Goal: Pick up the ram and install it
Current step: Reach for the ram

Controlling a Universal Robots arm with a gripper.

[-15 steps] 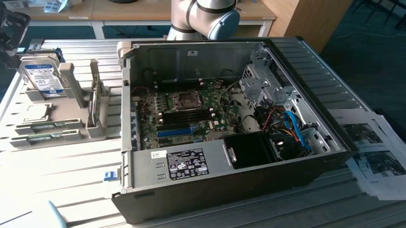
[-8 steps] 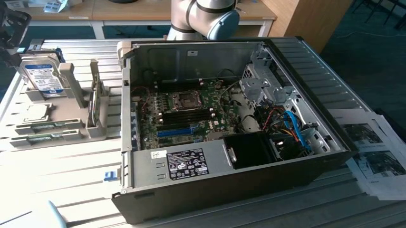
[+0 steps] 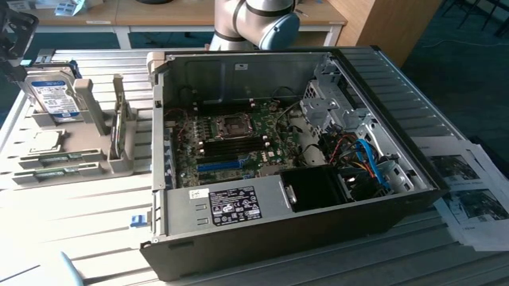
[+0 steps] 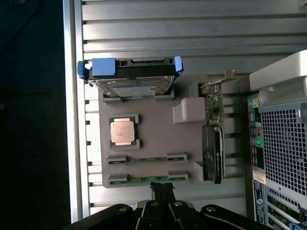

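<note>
— On the grey holder [image 3: 87, 156], at the end opposite the hard drive [image 3: 54, 95], you have the ram [image 3: 52, 174] standing on its long edge in a slot, which leaves its top edge free to pinch. A second stick [image 3: 57, 158] sits just beside it, further into the holder.
— Why is the computer case [image 3: 318, 196] lying open beside the holder?
— I'd judge so that the memory slots [image 3: 238, 143] face up for you. Their latches are too small to read.
— And from the wrist?
— Your fingers [image 4: 158, 190] are pressed together, gripping nothing, at the holder's edge nearest the ram [image 4: 146, 179]. I can't tell you how high above it they are. The processor [image 4: 123, 130] lies mid-holder. A dark card [image 4: 213, 148] stands on the holder's case side, and I can't make out what type it is.
</note>
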